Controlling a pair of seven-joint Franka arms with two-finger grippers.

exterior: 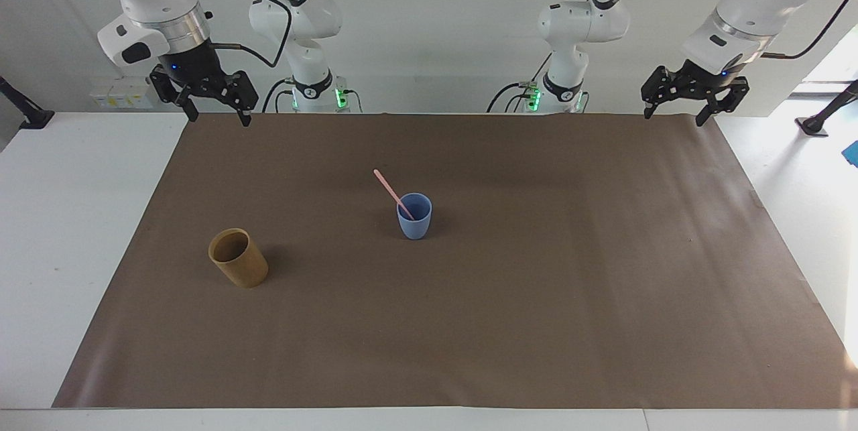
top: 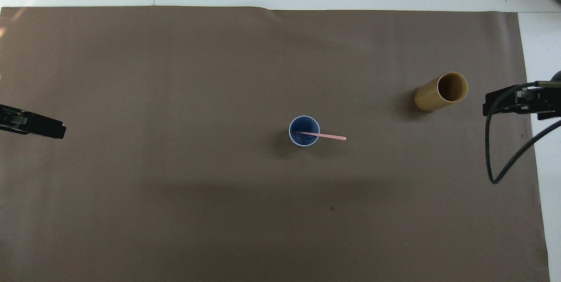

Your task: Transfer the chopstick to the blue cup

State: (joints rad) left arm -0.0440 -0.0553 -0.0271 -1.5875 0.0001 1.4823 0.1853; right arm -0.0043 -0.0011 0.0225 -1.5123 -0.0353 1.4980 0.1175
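Chopstick in blue cup (leaning)

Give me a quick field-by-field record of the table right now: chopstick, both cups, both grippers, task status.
chopstick: leaning in the blue cup, upper end tilted toward the right arm's end
blue cup: upright, mid-mat
tan cup: upright, toward the right arm's end, nothing visible inside
mat: brown, covers the table
left gripper: open, holding nothing, raised over the mat's edge
right gripper: open, holding nothing, raised over the mat's side edge
task status: transfer looks done
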